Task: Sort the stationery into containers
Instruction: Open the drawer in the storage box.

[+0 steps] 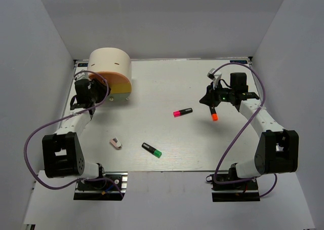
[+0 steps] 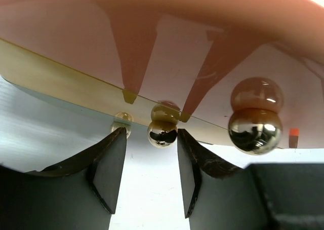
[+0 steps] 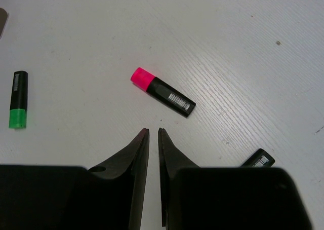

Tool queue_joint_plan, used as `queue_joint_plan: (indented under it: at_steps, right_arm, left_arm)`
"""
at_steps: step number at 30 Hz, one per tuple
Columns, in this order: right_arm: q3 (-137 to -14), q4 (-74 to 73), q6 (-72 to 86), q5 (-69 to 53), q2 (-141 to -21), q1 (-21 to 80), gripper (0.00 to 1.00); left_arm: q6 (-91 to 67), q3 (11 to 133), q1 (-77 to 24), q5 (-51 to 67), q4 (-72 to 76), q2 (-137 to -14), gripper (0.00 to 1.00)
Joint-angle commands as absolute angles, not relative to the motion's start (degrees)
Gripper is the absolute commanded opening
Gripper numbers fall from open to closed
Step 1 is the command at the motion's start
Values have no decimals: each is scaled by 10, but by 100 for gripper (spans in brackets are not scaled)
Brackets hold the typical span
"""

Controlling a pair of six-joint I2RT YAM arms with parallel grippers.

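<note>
The cream drum organizer (image 1: pixel 109 62) stands at the far left with its orange drawer (image 1: pixel 108 79) above its yellow drawer (image 1: pixel 119 88). My left gripper (image 1: pixel 96 91) is right at the drawers. In the left wrist view it (image 2: pixel 152 133) is open, with a small brass knob (image 2: pixel 162 131) between its fingertips below the orange drawer (image 2: pixel 167 47). My right gripper (image 1: pixel 206 101) is shut and empty above the table (image 3: pixel 153 131). A pink-capped highlighter (image 1: pixel 183 112) (image 3: pixel 162 92), an orange-capped one (image 1: pixel 214 114), a green-capped one (image 1: pixel 152 150) (image 3: pixel 18 106) and the eraser (image 1: pixel 116 143) lie on the table. No pens show.
A second, larger brass knob (image 2: pixel 254 123) hangs to the right of the left gripper. The yellow drawer's edge (image 2: pixel 61 83) runs under the orange one. The black end of a highlighter (image 3: pixel 258 159) lies just right of the right gripper. White walls close the table on three sides.
</note>
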State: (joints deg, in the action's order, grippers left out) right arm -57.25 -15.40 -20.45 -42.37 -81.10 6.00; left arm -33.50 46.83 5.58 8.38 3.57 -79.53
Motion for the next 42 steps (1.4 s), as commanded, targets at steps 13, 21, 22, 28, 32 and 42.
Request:
queue_joint_plan:
  at_steps: [13,21,22,28,32,42]
  right_arm:
    - [-591,-173,-222,-427,-809,56,19]
    - [-589,-174,-223,-425,-809,58,19]
    - [-591,-174,-224,-426,-809,55,19]
    - [-594,-172,-222,-428,-813,58,20]
    - [-593,-171,-222,-430,-815,58,20]
    - [-595,-167,-219,-438,-823,59,20]
  left_arm:
    - [-337,475,61,105,91,-815,42]
    - [-342,464,61,122,108,-825,36]
    - [-342,464,61,122,108,-825,35]
    - [-342,441,61,134,108,-802,27]
    - [-342,416,61,134,102,-769,26]
    - [-347,363,61,134,71,-683,26]
